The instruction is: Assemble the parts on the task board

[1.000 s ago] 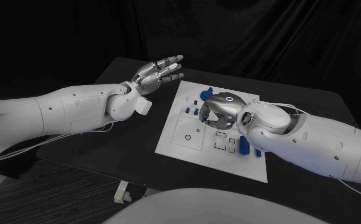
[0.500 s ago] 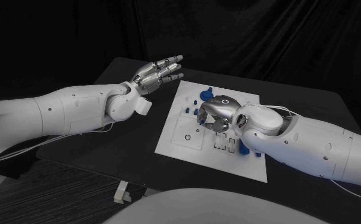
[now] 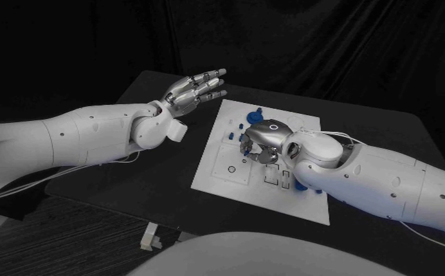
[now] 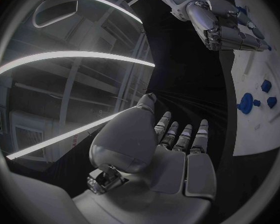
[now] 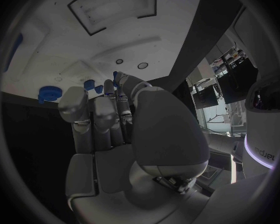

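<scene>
The left hand [image 3: 195, 90] sits in the upper left of the head view, raised over the dark surface [image 3: 139, 173], fingers straight and spread, holding nothing. The right hand [image 3: 264, 139] is at frame centre, fingers curled down over the task board [image 3: 232, 176]; whether it grips a part cannot be told. Blue parts [image 3: 254, 116] lie just above it, and more [image 3: 302, 184] by its wrist.

In the left wrist view, the left hand [image 4: 177, 149] is flat and empty in the lower middle; the task board [image 4: 261, 119] lies at the right edge with blue parts [image 4: 245, 102], well apart. The right hand [image 4: 224, 27] hangs curled at upper right.

In the right wrist view, the right hand [image 5: 109, 119] reaches toward the board [image 5: 84, 40], fingertips near the blue parts [image 5: 51, 91].
</scene>
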`<state>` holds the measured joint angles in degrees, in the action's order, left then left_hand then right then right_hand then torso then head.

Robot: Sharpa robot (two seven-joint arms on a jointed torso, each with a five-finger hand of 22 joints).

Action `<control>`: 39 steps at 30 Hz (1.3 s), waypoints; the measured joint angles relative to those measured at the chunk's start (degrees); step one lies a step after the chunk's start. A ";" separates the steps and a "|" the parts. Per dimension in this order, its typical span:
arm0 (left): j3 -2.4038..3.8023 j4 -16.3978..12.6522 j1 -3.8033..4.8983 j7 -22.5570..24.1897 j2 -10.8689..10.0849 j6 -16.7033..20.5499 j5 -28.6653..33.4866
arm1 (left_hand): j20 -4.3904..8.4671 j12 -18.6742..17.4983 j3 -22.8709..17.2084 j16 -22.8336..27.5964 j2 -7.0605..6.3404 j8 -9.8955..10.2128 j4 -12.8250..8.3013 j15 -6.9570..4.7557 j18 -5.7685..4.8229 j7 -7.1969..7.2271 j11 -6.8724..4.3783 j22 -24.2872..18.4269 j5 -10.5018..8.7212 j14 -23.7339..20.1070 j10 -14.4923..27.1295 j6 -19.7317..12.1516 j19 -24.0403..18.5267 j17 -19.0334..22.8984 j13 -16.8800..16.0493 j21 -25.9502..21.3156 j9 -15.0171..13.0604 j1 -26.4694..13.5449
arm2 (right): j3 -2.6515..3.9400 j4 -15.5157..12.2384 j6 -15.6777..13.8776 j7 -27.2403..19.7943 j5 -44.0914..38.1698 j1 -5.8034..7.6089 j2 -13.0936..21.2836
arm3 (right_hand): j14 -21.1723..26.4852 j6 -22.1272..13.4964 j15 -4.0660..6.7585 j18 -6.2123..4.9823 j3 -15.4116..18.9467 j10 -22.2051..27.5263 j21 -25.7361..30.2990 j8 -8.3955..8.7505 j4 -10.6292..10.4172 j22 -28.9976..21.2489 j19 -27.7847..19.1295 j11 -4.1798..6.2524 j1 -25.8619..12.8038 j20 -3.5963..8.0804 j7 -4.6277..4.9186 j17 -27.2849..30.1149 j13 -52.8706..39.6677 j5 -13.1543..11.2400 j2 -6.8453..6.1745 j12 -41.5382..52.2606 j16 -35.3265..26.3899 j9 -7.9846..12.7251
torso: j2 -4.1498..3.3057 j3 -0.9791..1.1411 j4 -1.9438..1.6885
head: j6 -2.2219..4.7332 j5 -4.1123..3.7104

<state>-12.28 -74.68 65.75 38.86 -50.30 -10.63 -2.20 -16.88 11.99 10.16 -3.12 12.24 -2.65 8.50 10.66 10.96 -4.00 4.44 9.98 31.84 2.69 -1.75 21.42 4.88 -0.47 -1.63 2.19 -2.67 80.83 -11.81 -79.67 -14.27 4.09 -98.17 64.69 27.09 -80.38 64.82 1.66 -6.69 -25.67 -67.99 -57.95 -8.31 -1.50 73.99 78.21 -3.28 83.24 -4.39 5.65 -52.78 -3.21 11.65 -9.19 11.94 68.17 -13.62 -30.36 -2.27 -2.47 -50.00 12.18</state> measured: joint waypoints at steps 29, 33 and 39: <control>0.00 0.26 -0.13 0.00 0.17 -0.03 -0.04 | 0.01 0.00 -1.18 0.00 0.00 0.00 -1.17 0.00 -3.44 0.00 0.00 0.00 0.00 0.00 0.00 0.00 0.01 0.00 0.00 0.00 0.00 0.00 | 0.01 0.61 1.24 0.68 -0.03 -1.35 -0.43 | 0.01 0.00 0.00 0.00 0.00 -0.11 0.05 0.00 0.00 0.00 0.00 -0.10 0.00 0.00 0.00 0.03 0.00 0.00 0.00 0.00 -0.01 0.00 | 0.01 0.05 0.03 | 0.00 0.15; 0.00 0.38 -0.16 0.00 0.27 -0.04 -0.05 | 0.00 0.00 -1.18 0.00 0.00 0.00 -1.17 0.00 -3.44 0.00 0.00 0.00 0.00 0.00 0.00 0.00 -0.01 0.00 0.00 0.00 0.00 0.00 | 0.03 0.74 1.25 0.69 -0.03 -1.43 -0.60 | 0.01 0.00 0.00 0.00 0.00 -0.11 0.05 0.00 0.00 0.00 0.00 -0.09 0.00 0.00 0.00 0.03 0.00 0.00 0.00 0.00 -0.01 0.00 | 0.01 0.04 0.03 | 0.00 0.13; 0.00 0.45 -0.24 0.00 0.32 -0.07 -0.05 | 0.00 0.00 -1.18 0.00 0.00 0.00 -1.17 0.00 -3.44 0.00 0.00 0.00 0.00 0.00 0.00 0.01 0.00 0.00 0.00 0.00 0.00 0.00 | 0.00 1.01 1.35 0.71 -0.04 -1.66 -0.78 | 0.01 0.01 0.00 0.00 0.00 -0.11 0.05 0.00 0.00 0.00 0.00 -0.08 0.00 0.00 -0.01 0.04 0.00 0.01 0.00 0.00 -0.01 0.00 | 0.01 0.04 0.03 | 0.00 0.14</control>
<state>-12.28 -74.22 65.52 38.87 -49.97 -10.71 -2.25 -16.88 11.99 8.98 -3.12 12.24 -2.65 7.34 10.66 7.53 -4.01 4.44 9.98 31.84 2.70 -1.75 21.42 4.88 -0.47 -1.63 2.19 -2.68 80.83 -11.82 -78.66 -12.92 4.80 -98.21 63.02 26.30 -80.37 64.83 1.66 -6.70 -25.67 -68.11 -57.89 -8.31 -1.50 73.99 78.21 -3.36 83.24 -4.39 5.64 -52.74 -3.21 11.65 -9.19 11.94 68.16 -13.62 -30.35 -2.22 -2.44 -50.00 12.32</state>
